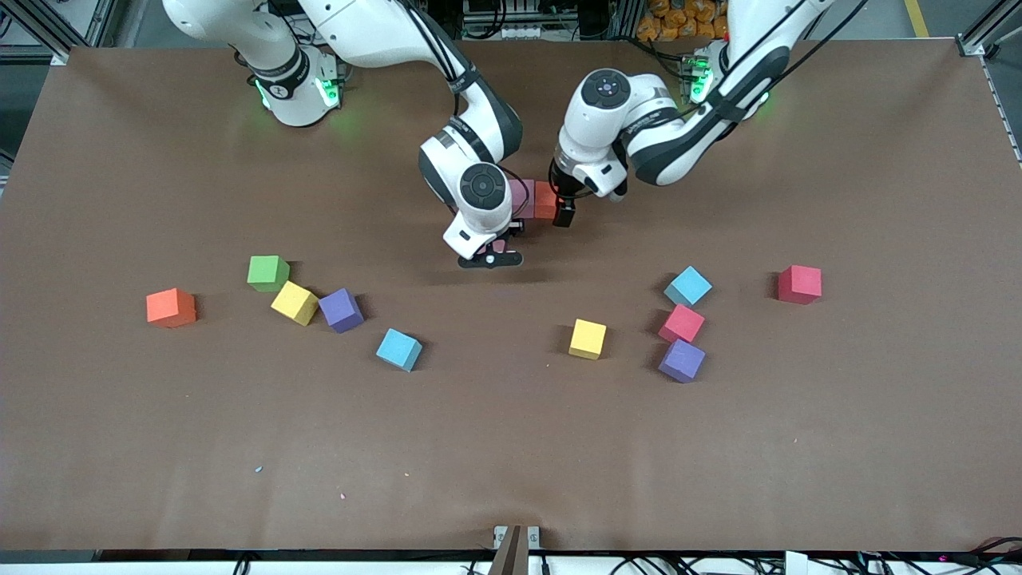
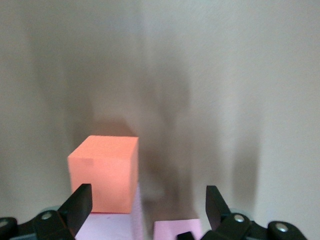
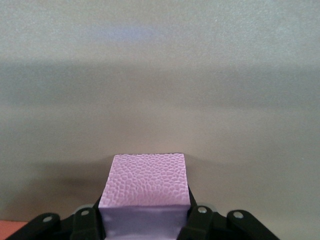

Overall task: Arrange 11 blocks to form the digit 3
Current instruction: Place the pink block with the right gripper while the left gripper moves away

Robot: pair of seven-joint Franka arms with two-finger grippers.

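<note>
Near the middle of the worktop [image 1: 798, 447], the right hand [image 1: 497, 247] was clamped on a pale pink matte foam cube [image 3: 145, 187]. Just beside it, the left hand [image 1: 564, 214] stood wide open over an orange-red foam cube [image 2: 104, 172] touching another pink cube [image 1: 523, 197]. Ten more foam cubes, with one green cube [image 1: 267, 272] among them, lay scattered closer to the front camera's edge.

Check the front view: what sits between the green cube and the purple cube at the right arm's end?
A yellow cube lies between the green cube and the purple cube, close against both; only the front view shows it.
</note>
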